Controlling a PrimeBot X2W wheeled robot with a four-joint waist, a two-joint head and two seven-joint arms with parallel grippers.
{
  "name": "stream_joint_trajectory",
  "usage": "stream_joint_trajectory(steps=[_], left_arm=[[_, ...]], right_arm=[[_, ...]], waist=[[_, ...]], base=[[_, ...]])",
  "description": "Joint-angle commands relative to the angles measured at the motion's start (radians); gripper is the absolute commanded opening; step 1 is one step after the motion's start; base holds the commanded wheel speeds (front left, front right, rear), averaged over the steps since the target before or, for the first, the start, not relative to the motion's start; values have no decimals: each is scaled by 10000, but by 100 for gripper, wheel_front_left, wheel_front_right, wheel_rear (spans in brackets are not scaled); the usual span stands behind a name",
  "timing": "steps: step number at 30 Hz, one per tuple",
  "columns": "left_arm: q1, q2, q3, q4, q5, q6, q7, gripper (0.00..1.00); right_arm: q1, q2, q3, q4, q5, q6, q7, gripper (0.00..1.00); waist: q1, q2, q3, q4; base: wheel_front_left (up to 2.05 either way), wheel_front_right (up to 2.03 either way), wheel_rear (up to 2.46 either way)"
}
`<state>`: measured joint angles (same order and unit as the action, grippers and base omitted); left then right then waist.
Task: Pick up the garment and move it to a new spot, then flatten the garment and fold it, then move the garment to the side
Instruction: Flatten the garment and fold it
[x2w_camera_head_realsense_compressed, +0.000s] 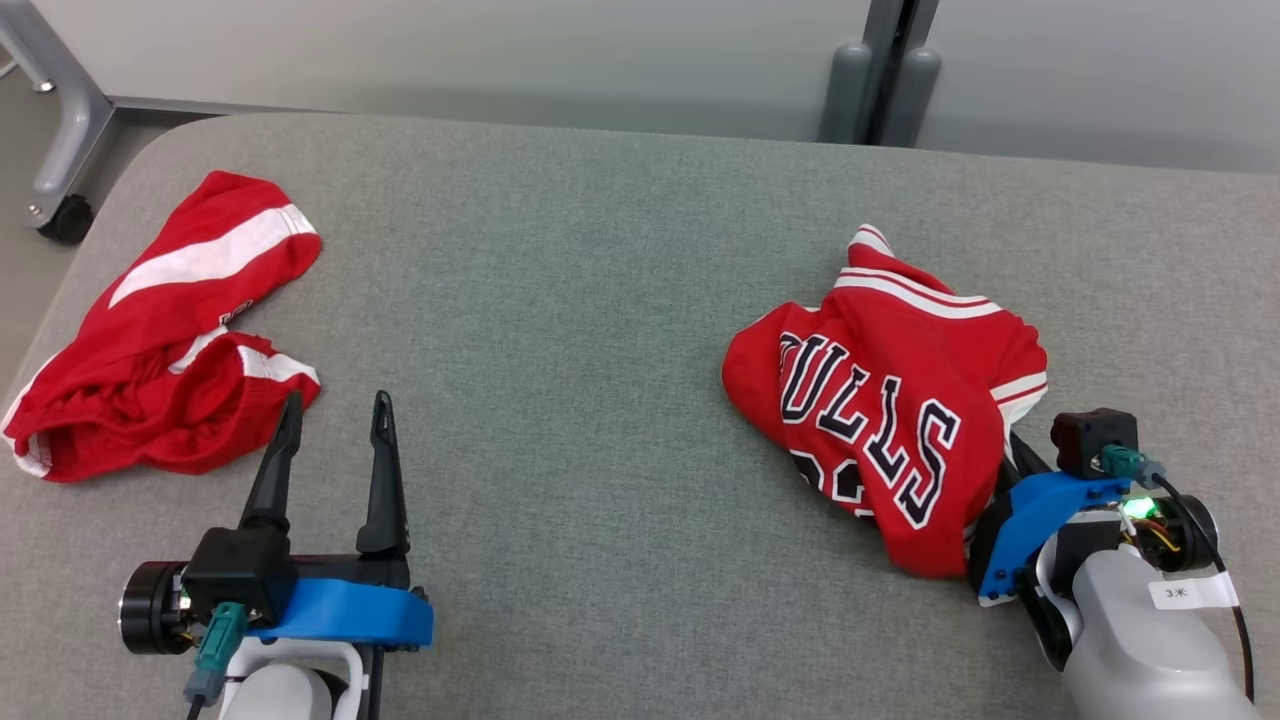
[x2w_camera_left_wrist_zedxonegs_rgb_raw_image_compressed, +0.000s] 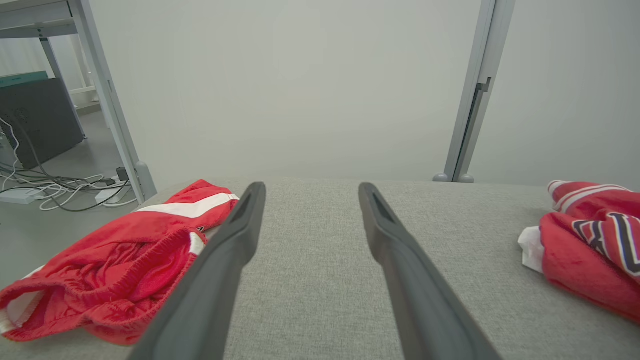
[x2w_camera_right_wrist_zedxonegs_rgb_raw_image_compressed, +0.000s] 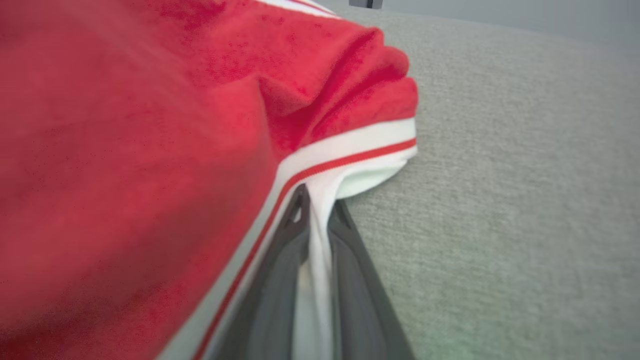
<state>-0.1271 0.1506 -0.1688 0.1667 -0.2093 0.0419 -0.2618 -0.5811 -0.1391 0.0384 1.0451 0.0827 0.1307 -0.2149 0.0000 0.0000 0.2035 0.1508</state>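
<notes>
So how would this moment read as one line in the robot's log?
stage: pick up | right end effector: shut on jersey trim | left end effector: open, near shorts | jersey: crumpled on table

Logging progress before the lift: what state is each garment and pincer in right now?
Jersey: crumpled on the table, trim pinched.
Shorts: crumpled, not gripped.
Left pincer: open, empty.
Right pincer: shut on the jersey's white trim.
</notes>
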Motion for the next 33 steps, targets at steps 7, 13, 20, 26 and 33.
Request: stream_joint_trajectory(steps=[7, 13, 20, 26, 33], left_arm=[[224, 32, 290, -44, 81, -20, -47, 100], [335, -69, 307, -81, 93, -100, -47, 100], [410, -45, 474, -172, 125, -98, -47, 100], [570, -113, 523, -204, 156, -98, -47, 100], [644, -181, 566, -147, 155, -149, -47, 100]], right_arm=[[-291, -584, -118, 81, 458, 1, -450, 0], [161, -1996, -849, -443, 861, 1, -509, 0], [859, -3331, -2130, -2114, 1180, 1, -510, 0], [1397, -3397, -3006, -3751, 1001, 1, -509, 0], [1921, -1982, -2224, -6386, 840, 1, -4, 0]], waist=[[0, 0, -302, -490], [0, 0, -508, -924], [0, 0, -593, -1261], [0, 0, -700, -1384], [0, 0, -882, -1363]], base=[[0, 0, 0], [0, 0, 0], [0, 0, 0], [0, 0, 0], [0, 0, 0]])
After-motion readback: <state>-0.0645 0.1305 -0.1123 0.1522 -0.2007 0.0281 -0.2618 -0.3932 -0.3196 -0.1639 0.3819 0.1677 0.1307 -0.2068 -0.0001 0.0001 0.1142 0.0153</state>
